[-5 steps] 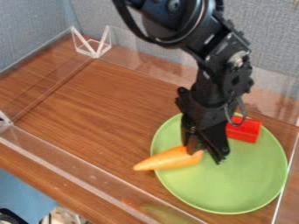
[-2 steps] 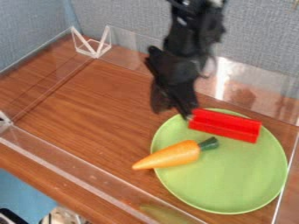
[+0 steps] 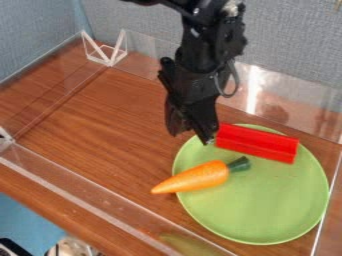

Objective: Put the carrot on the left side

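carrot leans half off the green plate, tip over the surface, perhaps for an easy grasp, while my open end effector hangs above.

1. The desk looks like smooth brown wood, a bit shiny.
2. The plate looks like smooth green plastic, not very shiny.
3. The carrot looks smooth, like toy plastic.
4. The red block looks smooth and a little shiny.
5. The gray wall looks rough, like cloth.
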Action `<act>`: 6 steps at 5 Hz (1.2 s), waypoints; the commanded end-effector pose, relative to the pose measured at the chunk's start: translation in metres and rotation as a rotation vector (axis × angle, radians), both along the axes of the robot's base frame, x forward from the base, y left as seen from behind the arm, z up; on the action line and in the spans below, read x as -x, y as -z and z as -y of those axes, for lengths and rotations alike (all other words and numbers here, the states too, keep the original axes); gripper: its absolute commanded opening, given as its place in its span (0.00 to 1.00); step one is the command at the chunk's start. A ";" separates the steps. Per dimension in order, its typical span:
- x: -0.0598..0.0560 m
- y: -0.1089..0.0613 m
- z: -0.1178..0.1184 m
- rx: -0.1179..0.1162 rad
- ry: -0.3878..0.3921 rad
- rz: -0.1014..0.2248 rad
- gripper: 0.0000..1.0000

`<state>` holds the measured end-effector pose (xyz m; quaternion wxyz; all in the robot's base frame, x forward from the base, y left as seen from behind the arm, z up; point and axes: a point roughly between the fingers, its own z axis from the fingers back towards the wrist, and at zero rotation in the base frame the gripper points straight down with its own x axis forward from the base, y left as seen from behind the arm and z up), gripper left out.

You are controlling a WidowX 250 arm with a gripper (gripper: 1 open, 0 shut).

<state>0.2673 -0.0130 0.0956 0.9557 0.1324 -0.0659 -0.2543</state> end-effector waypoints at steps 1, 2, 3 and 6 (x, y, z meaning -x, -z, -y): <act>0.004 0.004 0.014 0.019 0.029 0.052 1.00; 0.002 -0.003 0.004 -0.016 0.046 0.046 0.00; -0.002 -0.012 -0.006 -0.048 0.061 0.033 0.00; 0.000 0.016 0.020 -0.042 0.139 0.057 1.00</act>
